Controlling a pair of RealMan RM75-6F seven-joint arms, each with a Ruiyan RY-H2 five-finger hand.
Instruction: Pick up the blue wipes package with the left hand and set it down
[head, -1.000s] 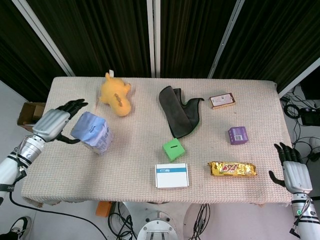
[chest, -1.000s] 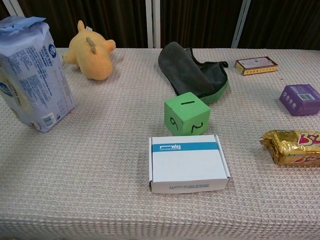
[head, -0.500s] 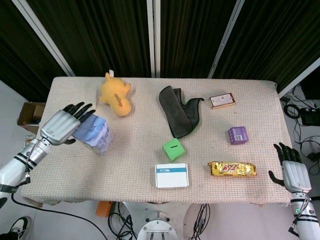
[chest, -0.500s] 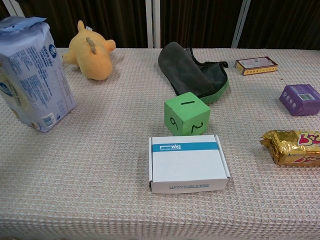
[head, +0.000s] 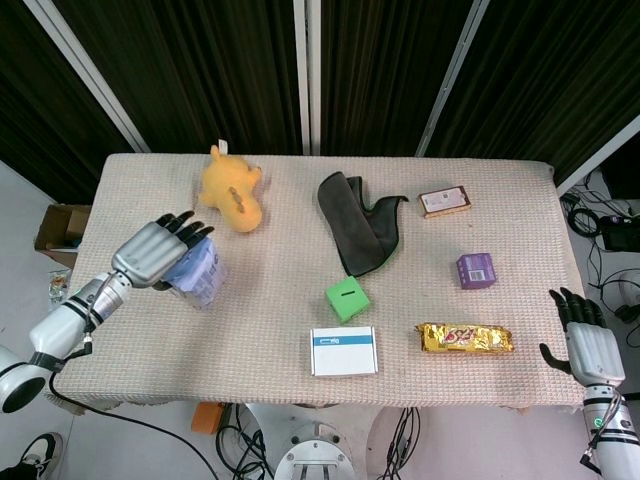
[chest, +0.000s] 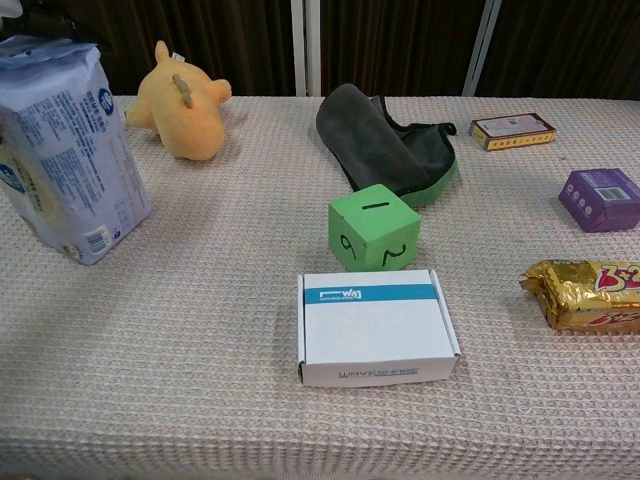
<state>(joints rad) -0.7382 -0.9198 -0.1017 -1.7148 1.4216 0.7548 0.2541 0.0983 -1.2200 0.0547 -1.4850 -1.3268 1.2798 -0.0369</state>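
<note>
The blue wipes package (head: 200, 277) stands on the table's left side, tilted a little; in the chest view the package (chest: 70, 150) is at the far left, resting on the cloth. My left hand (head: 158, 250) hovers over its top left part, fingers spread and reaching across the top, covering part of it. No grip on the package shows. Off the table's front right corner, my right hand (head: 587, 343) hangs with its fingers apart, holding nothing.
A yellow plush toy (head: 232, 190) lies just behind the package. A dark cloth (head: 358, 225), green cube (head: 347, 298) and white box (head: 343, 351) fill the middle. A gold snack bar (head: 465, 339), purple box (head: 476, 270) and small brown box (head: 445, 201) sit to the right.
My left hand has moved right, from beside the package's left face to over its top. The package has stayed put, as has the right hand.
</note>
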